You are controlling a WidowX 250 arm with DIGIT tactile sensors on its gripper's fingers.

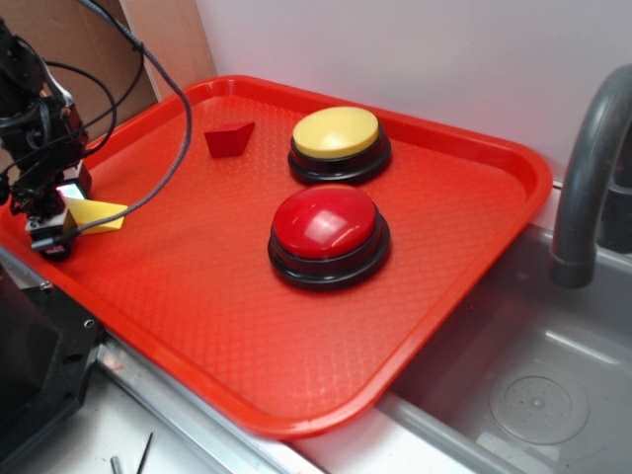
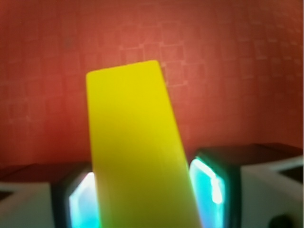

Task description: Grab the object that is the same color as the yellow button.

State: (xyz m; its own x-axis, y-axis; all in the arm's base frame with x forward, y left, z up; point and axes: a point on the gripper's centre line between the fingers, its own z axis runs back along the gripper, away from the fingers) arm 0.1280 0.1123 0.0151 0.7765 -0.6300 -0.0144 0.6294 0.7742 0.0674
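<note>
One tray point(image 1: 464, 227), red, holds everything. Yellow button point(image 1: 337, 132) at tray back, red button point(image 1: 325, 222) just in front. Gripper point(image 1: 61, 219) at tray's left edge, jaws closed on yellow wedge point(image 2: 137, 152). Grab looks done; lift unclear. Red wedge point(image 1: 228, 138) untouched.

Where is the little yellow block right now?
In the exterior view the yellow block is at the tray's far left edge, between the end effector's fingers, left of the red button.

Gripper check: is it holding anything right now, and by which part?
Yes. The gripper is closed on the yellow wedge block, its fingers pressing the block's two side faces at the near end.
</note>
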